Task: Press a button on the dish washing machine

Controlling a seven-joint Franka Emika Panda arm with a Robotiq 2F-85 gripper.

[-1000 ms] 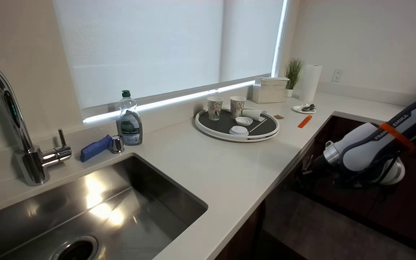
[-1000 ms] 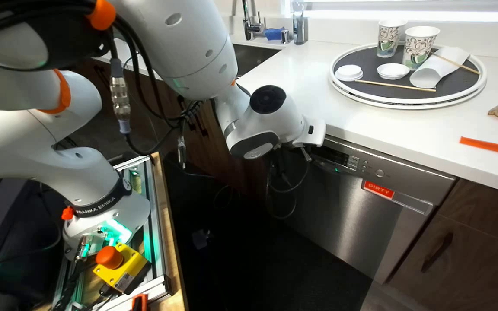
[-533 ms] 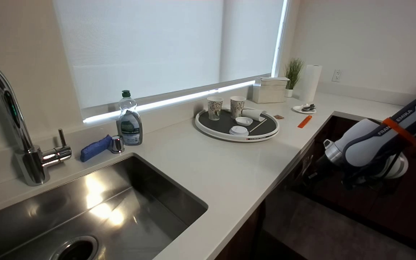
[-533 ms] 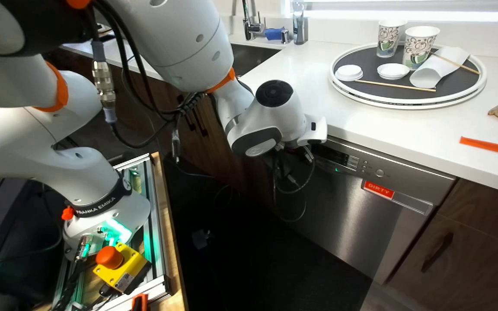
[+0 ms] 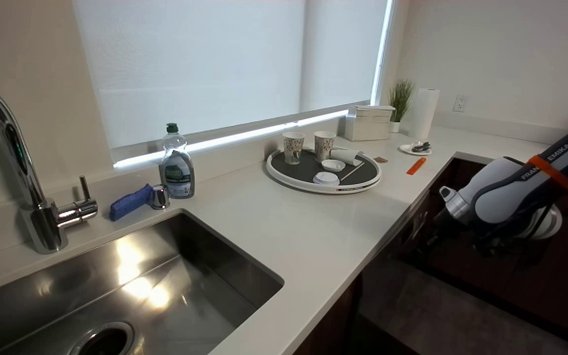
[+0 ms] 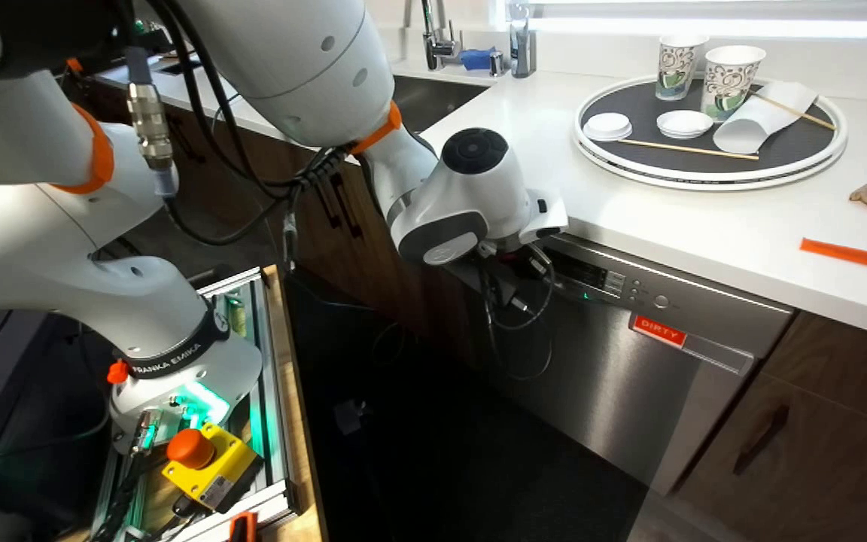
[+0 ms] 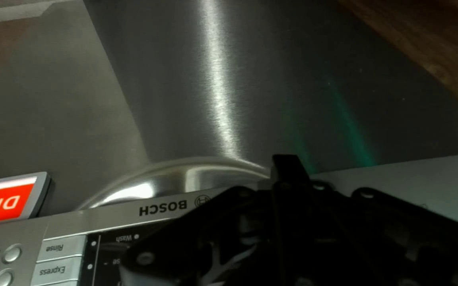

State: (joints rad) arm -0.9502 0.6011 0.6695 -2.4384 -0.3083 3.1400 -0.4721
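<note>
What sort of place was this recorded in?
A kitchen, though whether in a home or an office I can't tell: there's a steel sink, a Bosch dishwasher and what looks like a dish soap bottle.

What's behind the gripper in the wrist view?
Mostly the control panel of the dishwasher; left in the picture, part of its black display shows beside the gripper. Any further display or buttons directly behind are covered.

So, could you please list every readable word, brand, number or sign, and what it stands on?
"BOSCH": dish washing machine
"DIRTY": red sign on it
"Rinse": silver button
"Express": adjoining button
"Extra Shine": beside round button
"Wash": black panel
"FRANKA EMIKA": arm base band
"FRAN", "EMIKA": arm, split by orange strap
Too small or blurred: bottle label, tray rim, yellow box label
</note>
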